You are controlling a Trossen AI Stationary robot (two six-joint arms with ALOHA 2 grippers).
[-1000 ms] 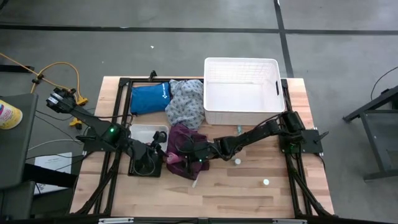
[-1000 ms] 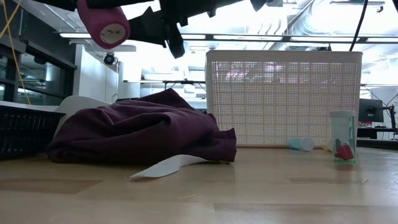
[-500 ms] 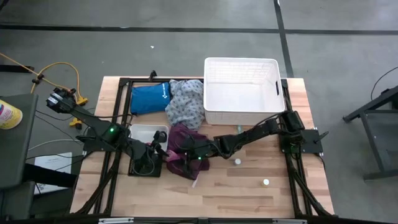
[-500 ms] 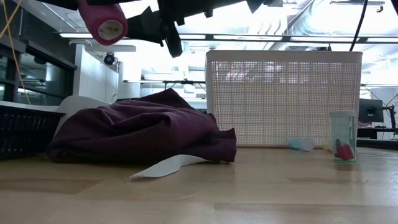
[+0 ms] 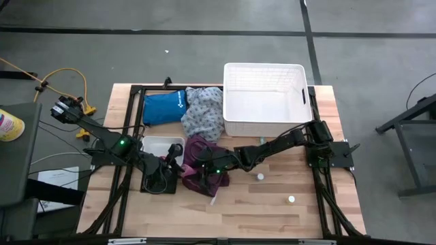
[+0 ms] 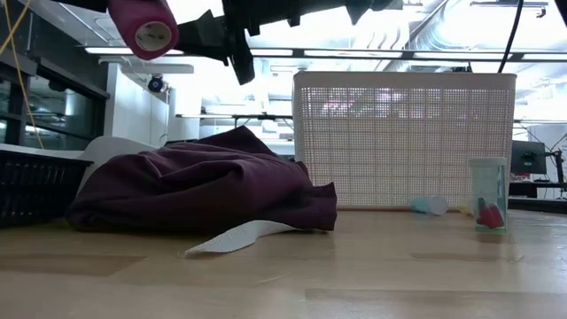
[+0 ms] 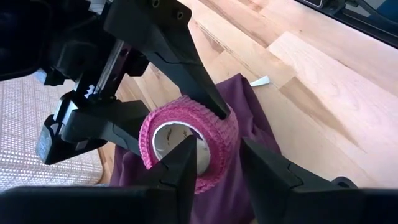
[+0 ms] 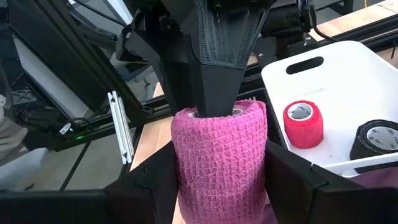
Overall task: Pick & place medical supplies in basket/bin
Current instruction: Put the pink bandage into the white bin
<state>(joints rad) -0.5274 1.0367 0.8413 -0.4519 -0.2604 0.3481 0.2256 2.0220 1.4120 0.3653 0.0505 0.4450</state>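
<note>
Grippers meet above the maroon garment [image 5: 204, 146] in the high view: the left gripper [image 5: 176, 165] is beside the white tray [image 5: 160, 141] and the right gripper [image 5: 197, 167] faces it, in front of the lattice basket [image 5: 264, 68].

Low view: a pink bandage roll [image 6: 142, 25] hangs high over the garment, clear of the wooden surface [image 6: 354, 275].

Left wrist view: the left gripper is partly closed on the roll's wall, one finger in the core.

Right wrist view: the right gripper's fingers clamp the roll's outer sides.
</note>
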